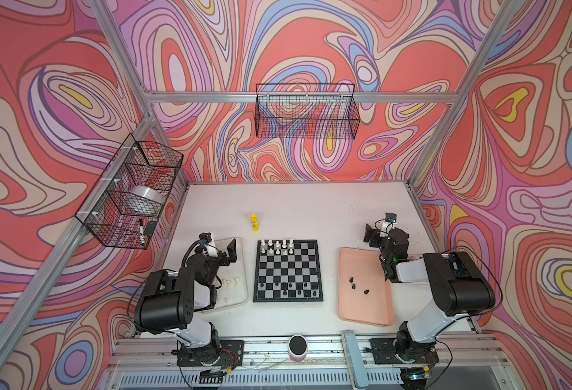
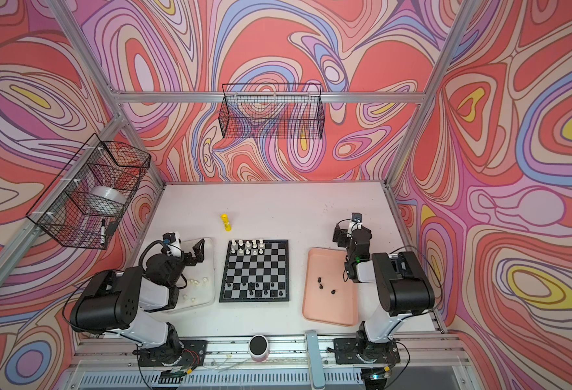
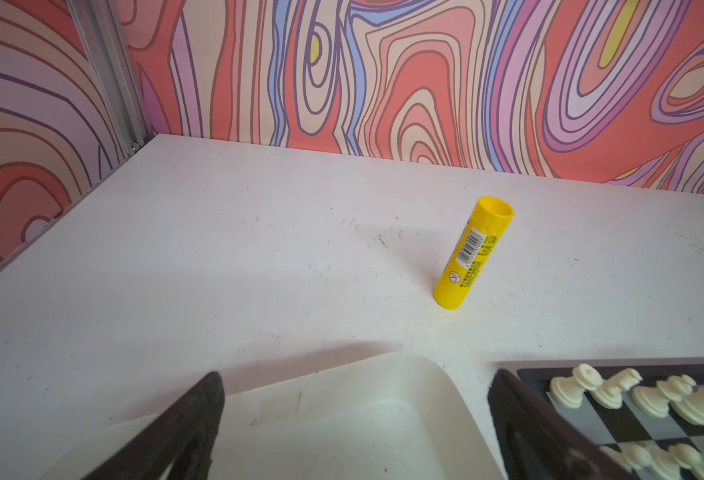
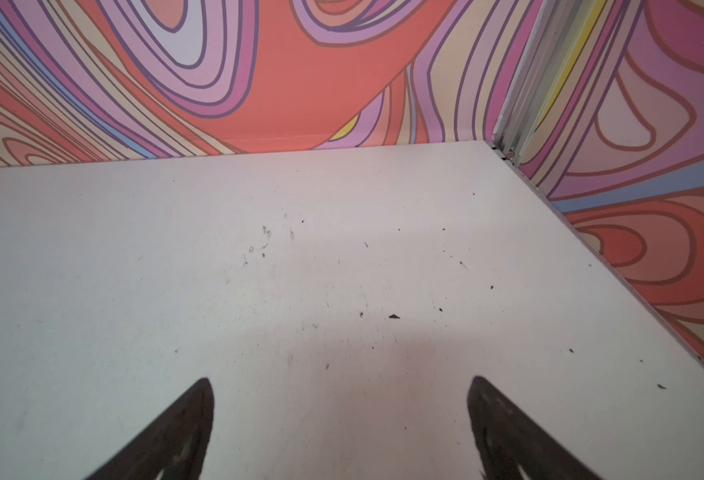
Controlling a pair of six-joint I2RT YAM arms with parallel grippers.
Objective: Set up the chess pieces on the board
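Observation:
The board (image 1: 288, 270) (image 2: 255, 270) lies mid-table. Several cream chess pieces (image 1: 276, 244) stand on its far rows and several black ones (image 1: 289, 289) on its near rows. Loose cream pieces (image 1: 230, 282) lie in the clear whitish tray (image 1: 240, 300) on the left. Three black pieces (image 1: 357, 285) lie in the pink tray (image 1: 365, 310) on the right. My left gripper (image 1: 233, 251) (image 3: 356, 378) hovers open and empty over the clear tray's far end (image 3: 425, 374), next to the board's cream pieces (image 3: 649, 395). My right gripper (image 1: 369, 233) (image 4: 340, 380) is open and empty over bare table beyond the pink tray.
A yellow glue stick (image 1: 253, 223) (image 3: 473, 253) stands on the table beyond the board. Wire baskets hang on the left wall (image 1: 132, 192) and the back wall (image 1: 306, 111). A black-topped cylinder (image 1: 297, 347) and a grey-blue bar (image 1: 353, 358) sit on the front rail.

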